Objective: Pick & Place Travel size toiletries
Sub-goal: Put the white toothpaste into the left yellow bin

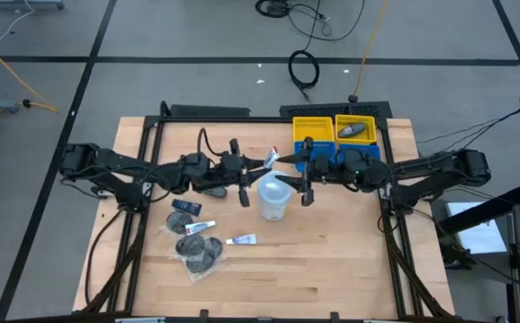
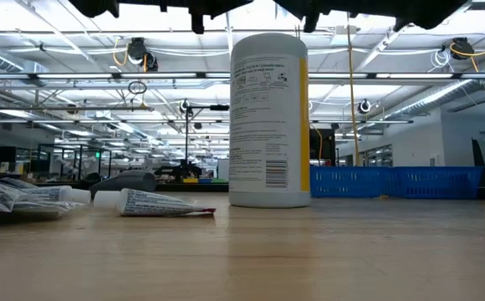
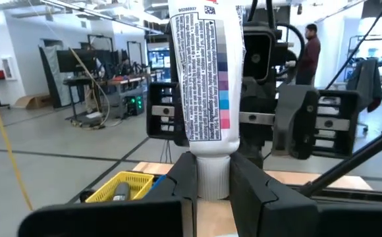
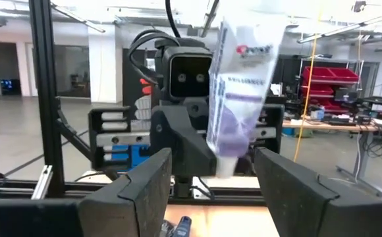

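Note:
My left gripper (image 3: 212,192) is shut on a white travel-size tube (image 3: 207,72) with small print and coloured stripes, held high over the table's middle (image 1: 273,158). My right gripper (image 4: 214,192) faces it from the table's right, open. Its fingers stand apart on either side of the tube (image 4: 244,85) as that view shows it, and I cannot tell whether they reach around it. More toiletries lie flat at the near left: a small tube (image 1: 240,240), a dark mini bottle (image 1: 186,206) and clear-wrapped dark discs (image 1: 199,253). My left gripper pinches the tube's white cap end (image 3: 212,179) between its two fingers. The fingers come roughly level from the table's left. The tube stands up from the fingers, its crimped end on top, and is lifted clear of the table.
A tall white tub (image 1: 273,199) stands upright on its base just near of both grippers. Yellow bins (image 1: 312,131) and blue bins (image 1: 325,154) sit at the far right edge; one yellow bin (image 1: 368,123) holds a dark grey bottle (image 1: 351,132). A person (image 3: 307,52) stands in the room beyond.

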Action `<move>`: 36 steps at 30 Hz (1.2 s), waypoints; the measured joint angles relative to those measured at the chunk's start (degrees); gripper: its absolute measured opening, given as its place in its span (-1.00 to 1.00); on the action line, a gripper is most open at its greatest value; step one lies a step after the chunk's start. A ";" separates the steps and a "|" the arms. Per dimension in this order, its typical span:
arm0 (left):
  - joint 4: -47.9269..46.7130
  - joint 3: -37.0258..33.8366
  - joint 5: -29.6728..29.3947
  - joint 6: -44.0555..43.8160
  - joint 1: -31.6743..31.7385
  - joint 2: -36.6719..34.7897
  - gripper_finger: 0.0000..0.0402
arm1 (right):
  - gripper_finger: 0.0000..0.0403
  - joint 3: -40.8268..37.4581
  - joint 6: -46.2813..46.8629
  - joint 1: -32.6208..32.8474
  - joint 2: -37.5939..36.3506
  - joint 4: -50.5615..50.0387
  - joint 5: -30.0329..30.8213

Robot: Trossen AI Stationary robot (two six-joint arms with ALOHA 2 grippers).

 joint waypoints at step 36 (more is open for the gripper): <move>-1.67 0.00 1.28 2.28 -0.01 0.73 -0.60 | -0.86 5.98 -1.45 -0.13 5.78 -1.27 -0.20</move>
